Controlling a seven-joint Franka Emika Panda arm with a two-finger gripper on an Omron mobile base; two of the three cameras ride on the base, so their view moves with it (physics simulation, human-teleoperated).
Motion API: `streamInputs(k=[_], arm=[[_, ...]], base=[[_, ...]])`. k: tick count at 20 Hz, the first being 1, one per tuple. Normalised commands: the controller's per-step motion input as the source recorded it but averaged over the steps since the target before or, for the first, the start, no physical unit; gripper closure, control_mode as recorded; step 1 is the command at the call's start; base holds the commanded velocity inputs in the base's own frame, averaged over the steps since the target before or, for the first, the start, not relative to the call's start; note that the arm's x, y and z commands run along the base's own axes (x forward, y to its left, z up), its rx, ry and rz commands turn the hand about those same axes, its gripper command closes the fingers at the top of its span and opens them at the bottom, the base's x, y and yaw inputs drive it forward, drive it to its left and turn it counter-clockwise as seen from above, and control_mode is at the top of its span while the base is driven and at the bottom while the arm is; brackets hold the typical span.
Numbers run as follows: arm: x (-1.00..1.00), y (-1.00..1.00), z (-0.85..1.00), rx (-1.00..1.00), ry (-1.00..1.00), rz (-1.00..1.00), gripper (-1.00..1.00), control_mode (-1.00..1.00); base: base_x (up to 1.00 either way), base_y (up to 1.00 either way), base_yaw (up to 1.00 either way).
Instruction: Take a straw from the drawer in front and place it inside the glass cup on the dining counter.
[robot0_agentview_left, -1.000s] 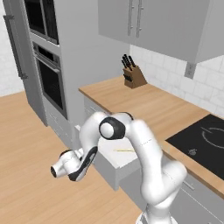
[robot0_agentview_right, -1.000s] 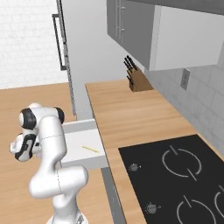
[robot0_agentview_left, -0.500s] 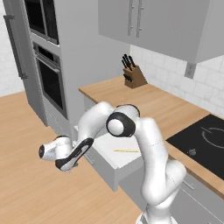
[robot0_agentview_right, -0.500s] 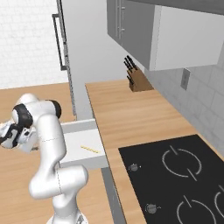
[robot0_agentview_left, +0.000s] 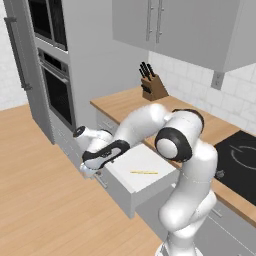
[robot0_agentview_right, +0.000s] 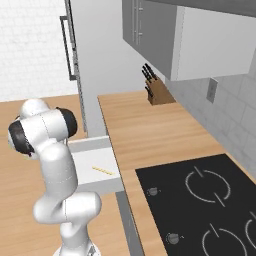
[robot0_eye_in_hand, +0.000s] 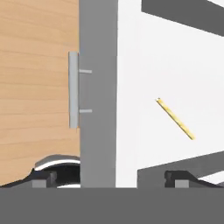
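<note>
The drawer (robot0_agentview_left: 142, 176) stands pulled out from under the wall-side counter, its pale inside bare except for the straw (robot0_agentview_left: 144, 172), a thin yellow-tan stick lying flat. In the hand view the straw (robot0_eye_in_hand: 175, 118) lies right of the grey drawer front (robot0_eye_in_hand: 98, 87) and its silver bar handle (robot0_eye_in_hand: 73, 89). My gripper (robot0_eye_in_hand: 111, 179) is open above the front panel, one fingertip on each side of it, holding nothing. From the left base view the gripper (robot0_agentview_left: 88, 171) hangs at the drawer's front left corner. The straw (robot0_agentview_right: 102, 170) also shows in the right base view. The glass cup and dining counter are out of view.
A knife block (robot0_agentview_left: 152, 85) stands on the wooden counter (robot0_agentview_right: 145, 130) by the tiled wall. A black hob (robot0_agentview_right: 210, 200) is set into the counter on the right. A tall grey oven column (robot0_agentview_left: 57, 90) rises left of the drawer, and wooden floor (robot0_agentview_left: 40, 200) lies in front.
The hand has swung from low over the floor back towards the drawer and now points down at its front edge. The straw and drawer have stayed put.
</note>
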Motion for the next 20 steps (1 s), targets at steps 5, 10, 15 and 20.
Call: streamInputs(k=[5,10,15,20], arm=[[0.52,-0.71,0.02,0.15,0.13,-0.07,-1.00,-1.00],[0.60,-0.40,-0.05,0.12,0.15,-0.03,-1.00,-1.00],[0.36,-0.10,-0.43,0.06,0.11,0.00,-1.00,-1.00],[0.31,-0.03,-0.77,0.01,0.08,0.00,-1.00,-1.00]], base=[[0.00,0.00,0.00],[0.00,0.00,0.00],[0.00,0.00,0.00],[0.00,0.00,0.00]])
